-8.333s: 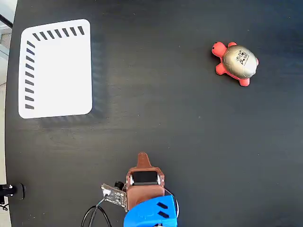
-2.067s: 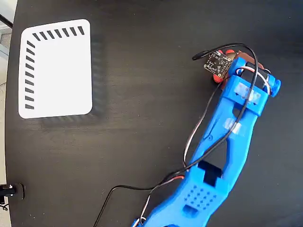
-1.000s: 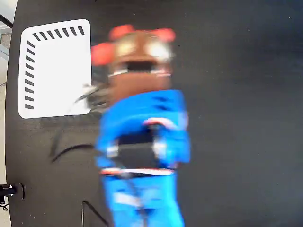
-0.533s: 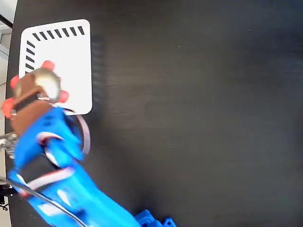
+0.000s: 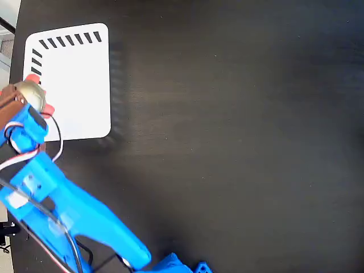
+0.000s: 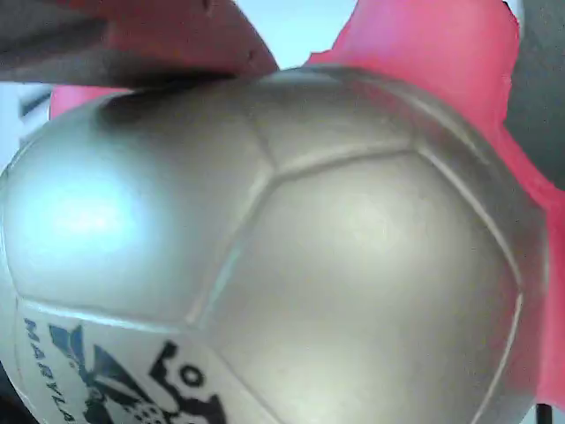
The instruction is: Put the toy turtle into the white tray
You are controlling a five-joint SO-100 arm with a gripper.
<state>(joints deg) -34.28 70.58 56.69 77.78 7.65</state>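
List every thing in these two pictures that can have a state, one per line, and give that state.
Turtle: held in the gripper, at the tray's left edge; whether it touches the tray cannot be told.
Gripper: shut on the turtle.
Tray: flat on the table, nothing else on it.
Table: dark, carrying the tray.

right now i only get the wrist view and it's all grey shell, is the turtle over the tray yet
Observer: In the fixed view the toy turtle sits at the white tray's left edge, only partly over it.
Operator: is it down on the tray or up in the air
Observer: Can't tell height from that top-down view; it is in the end effector, at the tip of the blue arm.
Operator: which way is the middle of the tray
Observer: To the right in the fixed view; the tray's white middle is bare.
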